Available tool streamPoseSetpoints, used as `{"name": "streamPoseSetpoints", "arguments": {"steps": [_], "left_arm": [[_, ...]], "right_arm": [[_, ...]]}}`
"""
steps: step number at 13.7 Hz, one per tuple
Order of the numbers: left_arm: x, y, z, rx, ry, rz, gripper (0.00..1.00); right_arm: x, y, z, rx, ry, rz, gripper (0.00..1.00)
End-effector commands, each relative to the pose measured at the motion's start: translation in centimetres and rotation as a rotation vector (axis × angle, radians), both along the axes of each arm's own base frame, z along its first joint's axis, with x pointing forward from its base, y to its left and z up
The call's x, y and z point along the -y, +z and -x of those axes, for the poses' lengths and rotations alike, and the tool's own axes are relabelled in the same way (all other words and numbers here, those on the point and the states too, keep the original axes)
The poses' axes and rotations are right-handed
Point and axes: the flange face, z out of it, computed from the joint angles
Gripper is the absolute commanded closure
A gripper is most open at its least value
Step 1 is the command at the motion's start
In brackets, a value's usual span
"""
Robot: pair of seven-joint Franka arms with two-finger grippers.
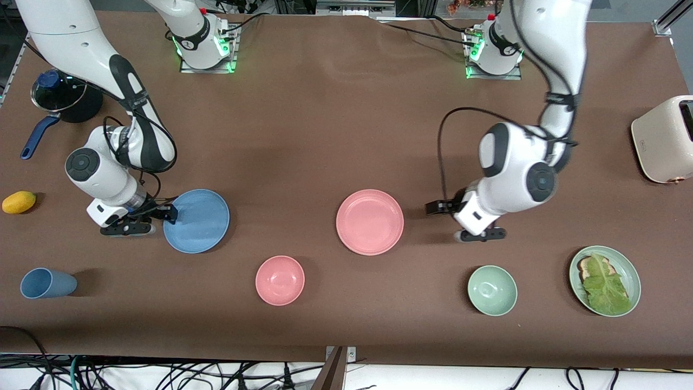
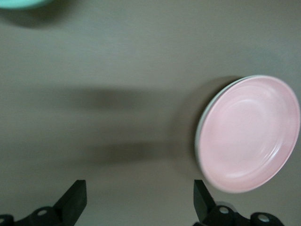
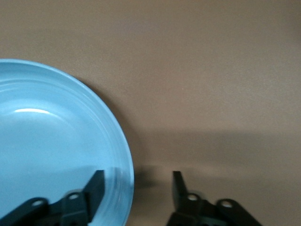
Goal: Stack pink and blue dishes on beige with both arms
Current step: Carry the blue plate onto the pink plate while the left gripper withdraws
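Observation:
The blue plate [image 1: 196, 220] lies toward the right arm's end of the table. My right gripper [image 1: 162, 212] is open and low at its edge. In the right wrist view [image 3: 136, 190] one finger sits over the blue plate [image 3: 51, 141] and the other outside its rim, with gaps both sides. The pink plate [image 1: 370, 221] rests mid-table. A pale cream rim [image 2: 203, 120] peeks from under the pink plate [image 2: 249, 134]; the beige plate is otherwise hidden. My left gripper [image 1: 439, 206] [image 2: 138, 202] stands open beside the pink plate with only bare table between its fingers.
Nearer the front camera stand a blue cup [image 1: 47, 283], a pink bowl [image 1: 280, 280], a green bowl [image 1: 492, 290] and a green plate with toast and lettuce [image 1: 628, 271]. A yellow fruit [image 1: 19, 202], a lidded pot [image 1: 65, 97] and a cream toaster [image 1: 665, 139] sit at the table's ends.

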Motion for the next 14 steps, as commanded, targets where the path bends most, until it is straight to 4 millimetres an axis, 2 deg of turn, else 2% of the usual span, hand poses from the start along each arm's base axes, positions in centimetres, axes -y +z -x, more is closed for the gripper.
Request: {"name": "streamPoseSetpoints", "arguments": {"steps": [1,3,5,7,9,11,12,13,14], "left_arm": [[-2.9,5.0,-1.2,-0.035,-0.094,-0.095,0.0],[-6.6,7.7,-1.6,-0.04,-0.114,-0.114,0.0],[-10.7,10.7,-1.3,-0.015,-0.184,-0.131,0.0],[-14.1,13.6,-0.6,-0.014,-0.168,-0.121,0.0],[-17.2,16.1,0.1,0.001,-0.142,-0.133,0.0],[-19.7,19.5,1.1,0.049,-0.125,-0.125,0.0],[-19.9,20.2,1.3,0.058,-0.127,-0.126,0.0],[-20.2,21.1,1.7,0.068,-0.128,-0.139,0.0],[-20.3,22.8,2.2,0.093,-0.12,-0.143,0.0]], "right_arm": [[0.0,-0.1,0.2,0.004,0.003,-0.012,0.57],[0.1,-0.4,0.3,-0.002,-0.008,-0.018,0.61],[0.0,-0.4,0.3,-0.005,-0.012,-0.022,0.78],[-0.1,-0.1,0.3,-0.021,-0.009,-0.023,0.97],[-0.3,0.8,-0.3,-0.038,-0.007,-0.027,1.0],[-0.5,3.2,-1.5,-0.063,0.003,-0.028,1.0],[-1.1,5.8,-2.5,-0.076,0.012,-0.034,1.0],[-2.7,8.6,-3.7,-0.092,0.036,-0.047,1.0],[-3.9,11.1,-4.7,-0.115,0.05,-0.057,1.0]]}}
